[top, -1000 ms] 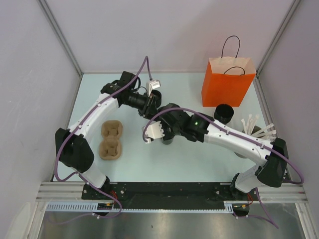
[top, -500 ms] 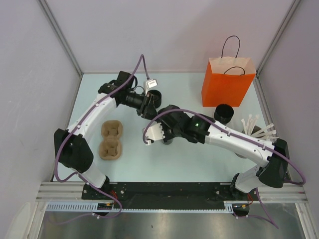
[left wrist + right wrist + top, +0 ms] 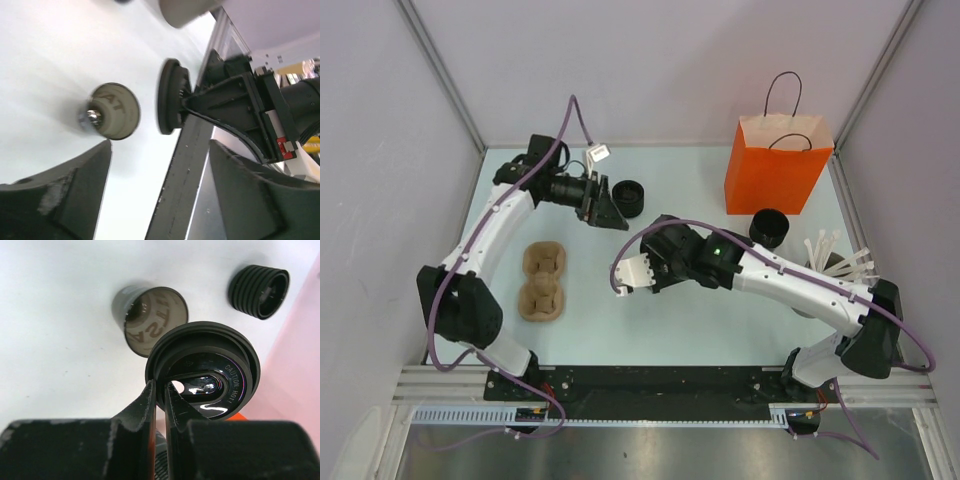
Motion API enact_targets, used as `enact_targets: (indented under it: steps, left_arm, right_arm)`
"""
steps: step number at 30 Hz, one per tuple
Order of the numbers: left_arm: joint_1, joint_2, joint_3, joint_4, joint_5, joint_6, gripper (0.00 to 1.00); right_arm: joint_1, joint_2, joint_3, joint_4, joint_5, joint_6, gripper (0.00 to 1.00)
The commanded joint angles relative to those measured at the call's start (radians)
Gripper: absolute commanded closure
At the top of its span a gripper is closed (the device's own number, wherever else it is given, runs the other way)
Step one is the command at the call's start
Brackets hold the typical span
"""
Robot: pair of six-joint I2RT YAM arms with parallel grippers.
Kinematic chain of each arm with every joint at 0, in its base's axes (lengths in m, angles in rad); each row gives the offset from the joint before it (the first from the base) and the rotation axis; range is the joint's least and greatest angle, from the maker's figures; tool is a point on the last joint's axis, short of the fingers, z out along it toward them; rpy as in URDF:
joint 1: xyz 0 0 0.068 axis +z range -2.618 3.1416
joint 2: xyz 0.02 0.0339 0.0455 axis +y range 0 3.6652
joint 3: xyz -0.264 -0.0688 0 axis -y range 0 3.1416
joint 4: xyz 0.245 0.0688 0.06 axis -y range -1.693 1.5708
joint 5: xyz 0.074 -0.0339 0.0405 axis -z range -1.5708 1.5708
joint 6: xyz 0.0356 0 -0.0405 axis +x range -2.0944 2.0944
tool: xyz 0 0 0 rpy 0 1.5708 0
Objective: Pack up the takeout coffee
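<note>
The takeout coffee cup (image 3: 630, 197) (image 3: 150, 320) is a small black cup standing open on the table, grey inside with lettering. My left gripper (image 3: 608, 208) (image 3: 160, 150) is open just left of it with nothing between the fingers; the cup (image 3: 112, 111) shows blurred beyond them. My right gripper (image 3: 657, 272) (image 3: 160, 387) is shut on the rim of a round black lid (image 3: 202, 375) and holds it in the air, nearer the front of the table than the cup. That lid (image 3: 170, 97) shows edge-on in the left wrist view.
A second, ribbed black cup (image 3: 770, 227) (image 3: 259, 285) stands in front of the orange paper bag (image 3: 778, 165). A grey tub of white sticks (image 3: 832, 262) is at the right edge. The brown pulp tray (image 3: 544, 280) lies at the left.
My left gripper has opened, let go of the lid and drawn back to the left. The cup stays on the table. My right gripper still holds the lid and has barely moved.
</note>
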Motion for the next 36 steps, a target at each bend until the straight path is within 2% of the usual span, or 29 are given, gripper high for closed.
enact_targets:
  steps: [1,6,12,16,17,24,30,36]
  left_arm:
    - [0.097,-0.052,0.081,-0.001,0.009,0.044,0.13]
    - [0.180,-0.071,0.084,0.018,0.022,0.063,0.00]
    - [0.234,-0.124,0.052,0.078,-0.013,0.072,0.00]
    - [0.260,-0.224,-0.030,0.195,-0.075,0.025,0.00]
    - [0.260,-0.245,-0.056,0.271,-0.084,0.012,0.00]
    - [0.326,-0.431,-0.289,0.530,-0.195,-0.086,0.00]
    - [0.326,-0.529,-0.364,0.589,-0.247,-0.095,0.00]
    - [0.326,-0.540,-0.381,0.580,-0.256,-0.092,0.00]
  right_arm:
    - [-0.014,-0.035,0.024,-0.033,-0.083,0.046,1.00]
    - [-0.091,0.006,0.088,-0.049,-0.221,0.086,1.00]
    - [-0.172,0.139,0.259,-0.140,-0.400,0.165,1.00]
    - [-0.207,0.213,0.336,-0.181,-0.482,0.218,1.00]
    - [-0.209,0.240,0.346,-0.189,-0.503,0.228,1.00]
    - [-0.223,0.276,0.334,-0.177,-0.543,0.305,1.00]
    - [-0.227,0.288,0.306,-0.131,-0.505,0.359,1.00]
    - [-0.223,0.330,0.303,-0.149,-0.442,0.376,1.00]
